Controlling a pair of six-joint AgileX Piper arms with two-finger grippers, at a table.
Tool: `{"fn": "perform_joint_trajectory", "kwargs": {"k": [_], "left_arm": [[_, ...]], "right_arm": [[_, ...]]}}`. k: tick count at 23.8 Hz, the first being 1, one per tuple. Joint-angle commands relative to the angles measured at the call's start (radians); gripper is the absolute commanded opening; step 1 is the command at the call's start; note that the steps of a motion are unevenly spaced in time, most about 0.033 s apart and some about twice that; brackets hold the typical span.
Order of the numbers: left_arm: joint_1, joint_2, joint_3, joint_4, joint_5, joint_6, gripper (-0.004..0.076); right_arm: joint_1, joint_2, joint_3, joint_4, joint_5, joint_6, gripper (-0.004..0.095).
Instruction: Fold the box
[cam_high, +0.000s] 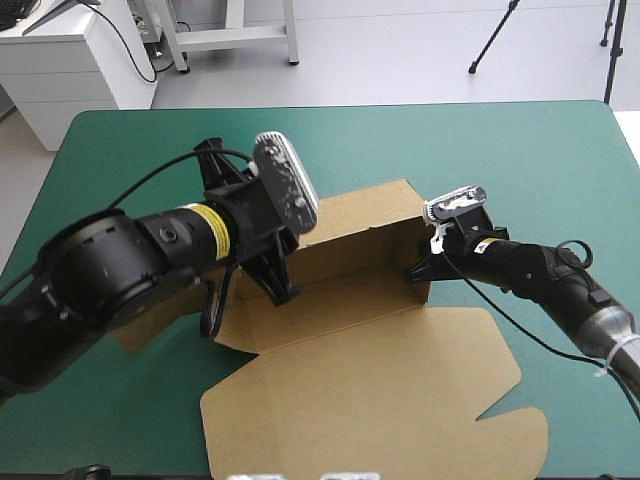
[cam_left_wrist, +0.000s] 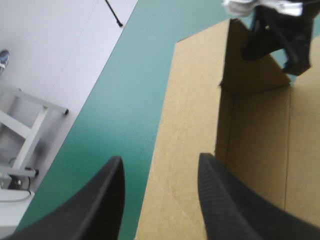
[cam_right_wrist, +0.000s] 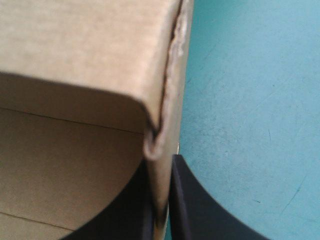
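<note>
From above I see most of the brown box (cam_high: 345, 290) at the middle of the teal-green worktop (cam_high: 500, 150). Its far and right walls are raised, and the lid (cam_high: 370, 400) lies flat toward the near edge. My wrist views show only parts of it. My right hand (cam_high: 417, 270) is at the box's right end, and its own view shows the black fingers (cam_right_wrist: 200, 210) all but closed on the upright right wall, the board pinched between them. My left hand (cam_left_wrist: 160, 167) is over the box's left end, about half open and holding nothing. A strip of board runs ahead from between its tips toward my right hand.
</note>
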Motion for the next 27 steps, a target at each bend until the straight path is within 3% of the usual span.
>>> {"fn": "perform_joint_trajectory", "kwargs": {"k": [1, 9, 21, 27], "left_arm": [[0.161, -0.015, -0.031, -0.092, -0.087, 0.022, 0.0272], [0.546, -0.017, -0.031, -0.312, -0.092, 0.017, -0.0011], [0.892, -0.039, 0.045, -0.390, -0.054, -0.024, -0.0010], [0.920, -0.116, 0.201, -0.422, -0.130, -0.024, -0.0010]], "right_arm": [[-0.003, -0.020, -0.026, -0.009, -0.017, -0.001, -0.0016], [-0.003, -0.020, -0.026, -0.011, -0.017, -0.004, -0.0016], [-0.003, -0.020, -0.026, -0.014, -0.017, -0.002, -0.0016], [-0.004, -0.075, -0.030, -0.056, -0.011, 0.049, -0.0016]]}}
